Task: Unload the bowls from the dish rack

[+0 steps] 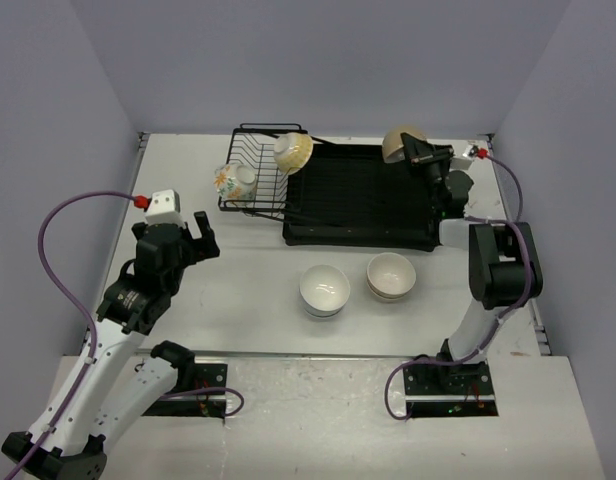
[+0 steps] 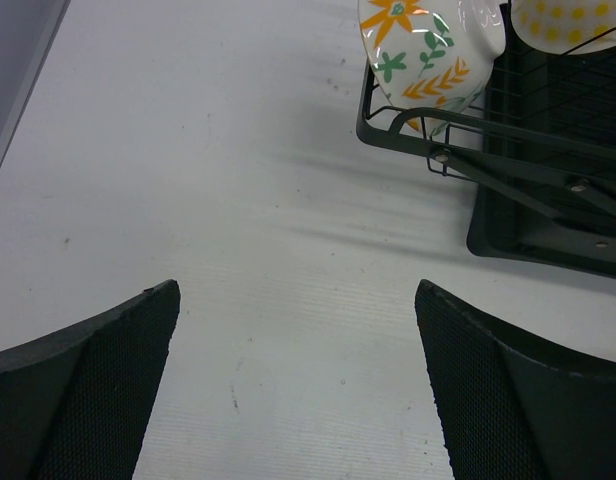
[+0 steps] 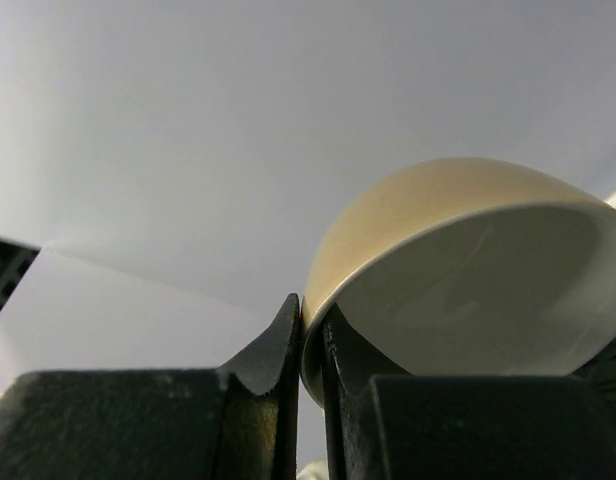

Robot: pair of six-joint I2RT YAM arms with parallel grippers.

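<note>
I take this as the carry-out step. My right gripper (image 3: 310,330) is clenched on the rim of a beige bowl (image 3: 438,210), one finger inside and one outside. It holds the bowl tilted over the far right corner of the rack (image 1: 358,200).

Next I'd swing it toward the near side and lower it onto the cream bowls (image 1: 391,275) on the table (image 1: 248,280). They sit just right of the white bowls (image 1: 324,289). I'd level it first so it nests.

The held bowl is glossy, tan outside and paler within.

My left gripper (image 2: 296,300) is spread wide and holds nothing. It hovers over the table left of the rack, facing the floral bowl (image 2: 418,50). That bowl lies in the wire part, with the yellow bowl (image 1: 293,152) to its right.
</note>
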